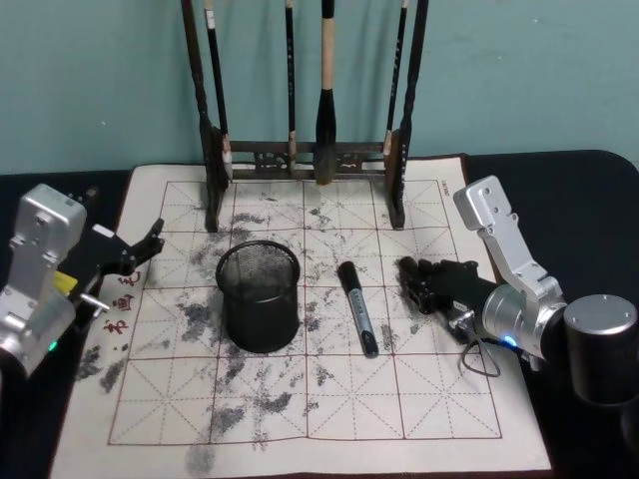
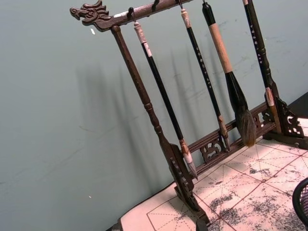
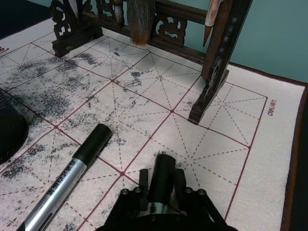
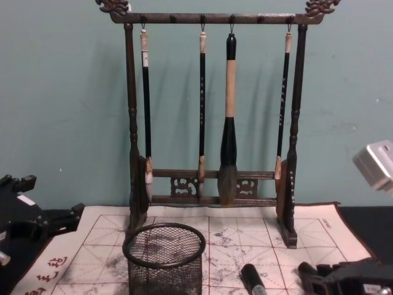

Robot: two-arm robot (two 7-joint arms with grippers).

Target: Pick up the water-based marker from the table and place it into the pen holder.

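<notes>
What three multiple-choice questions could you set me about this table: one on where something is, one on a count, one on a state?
1. Where is the marker?
A. Inside the pen holder.
B. On the mat, between the pen holder and the right end effector.
C. Hanging on the brush rack.

2. How many brushes hang from the brush rack?
A. Four.
B. Two.
C. Six.

3. What state is the pen holder in?
A. Tipped on its side.
B. Upright, with the marker in it.
C. Upright and empty.

Answers:
1 B, the marker lies flat on the mat beside the pen holder.
2 A, the chest view shows four brushes hanging in a row.
3 C, the head view looks down into its bare inside.
</notes>
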